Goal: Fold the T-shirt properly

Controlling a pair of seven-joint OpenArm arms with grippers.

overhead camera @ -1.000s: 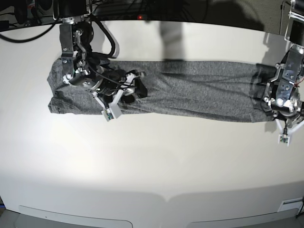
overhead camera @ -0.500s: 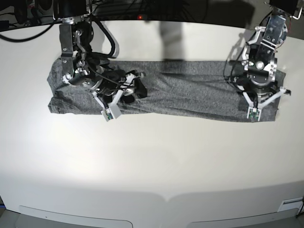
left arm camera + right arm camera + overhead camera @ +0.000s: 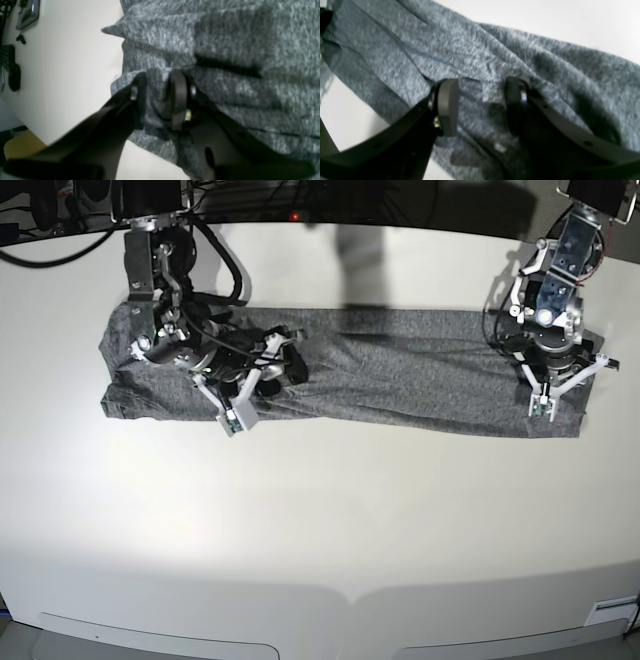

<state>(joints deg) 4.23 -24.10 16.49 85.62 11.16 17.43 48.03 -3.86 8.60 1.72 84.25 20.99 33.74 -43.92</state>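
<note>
The grey T-shirt (image 3: 400, 375) lies folded into a long strip across the far half of the table. My left gripper (image 3: 556, 370) is down on its right end. In the left wrist view that gripper (image 3: 158, 87) is open by a narrow gap, its fingertips (image 3: 178, 82) resting on the T-shirt (image 3: 250, 37) near a corner. My right gripper (image 3: 285, 368) sits on the strip's left part. In the right wrist view it (image 3: 481, 95) stands open and wide over rumpled T-shirt (image 3: 495, 50) folds, holding nothing.
The white table (image 3: 320, 520) stretches toward the near edge. Cables and dark equipment (image 3: 60, 210) crowd the back edge behind the right arm. Small dark items (image 3: 15, 75) lie on the table top in the left wrist view.
My left arm swung in from the shirt's right edge and now sits further back over that right end. The right arm and both jaw openings are unchanged.
</note>
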